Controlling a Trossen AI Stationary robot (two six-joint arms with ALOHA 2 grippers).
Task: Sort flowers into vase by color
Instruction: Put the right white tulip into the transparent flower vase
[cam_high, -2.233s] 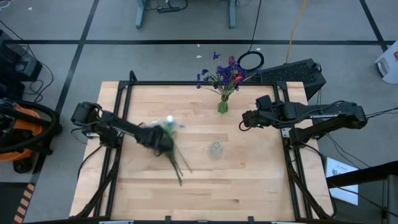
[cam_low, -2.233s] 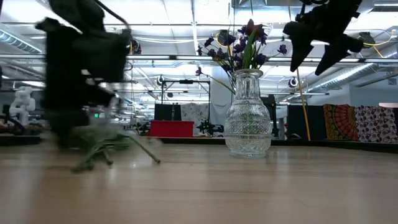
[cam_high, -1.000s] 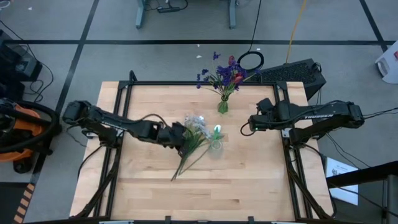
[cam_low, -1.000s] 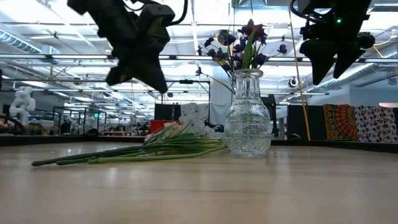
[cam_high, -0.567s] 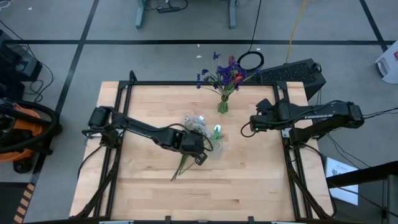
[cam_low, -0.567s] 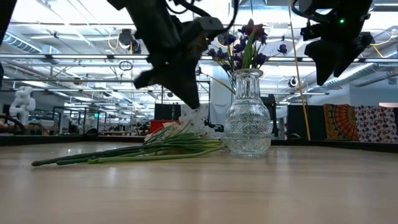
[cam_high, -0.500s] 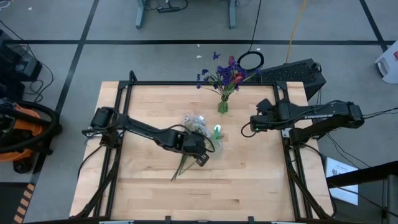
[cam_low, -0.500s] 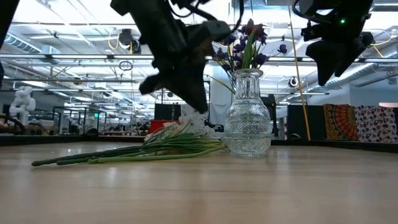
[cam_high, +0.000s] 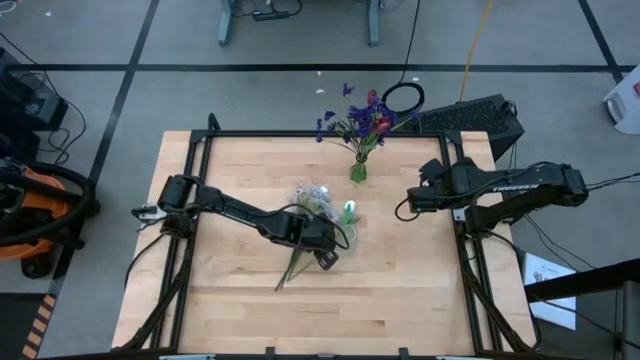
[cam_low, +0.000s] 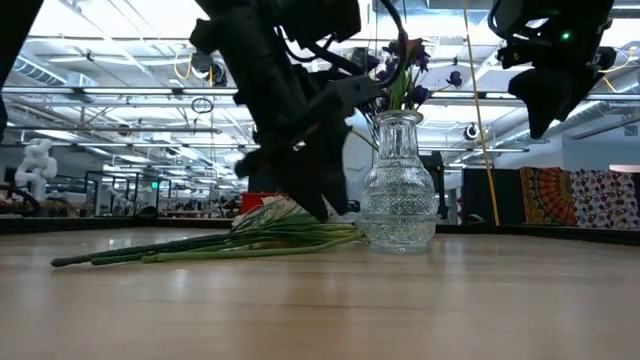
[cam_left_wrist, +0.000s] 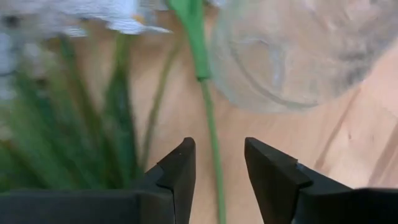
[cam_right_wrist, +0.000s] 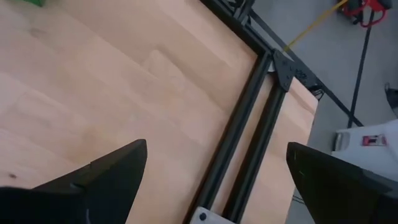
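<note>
White and pale flowers (cam_high: 312, 203) on thin green stems are lying in a loose bunch mid-surface (cam_high: 230, 300), blossoms just beside an empty clear glass vase (cam_high: 347, 233), stems trailing toward the near edge. Two vases are showing: that one, and a second vase (cam_high: 358, 170) farther back, standing upright and carrying the purple-blue sprays (cam_high: 345, 118) with two red blooms (cam_high: 381, 126). The left hand (cam_left_wrist: 216, 180) is hovering low over the lying stems, fingers spread, a single stem running between them. The right hand (cam_high: 401, 208) is hanging above the surface's right side, fingers spread wide, holding nothing.
</note>
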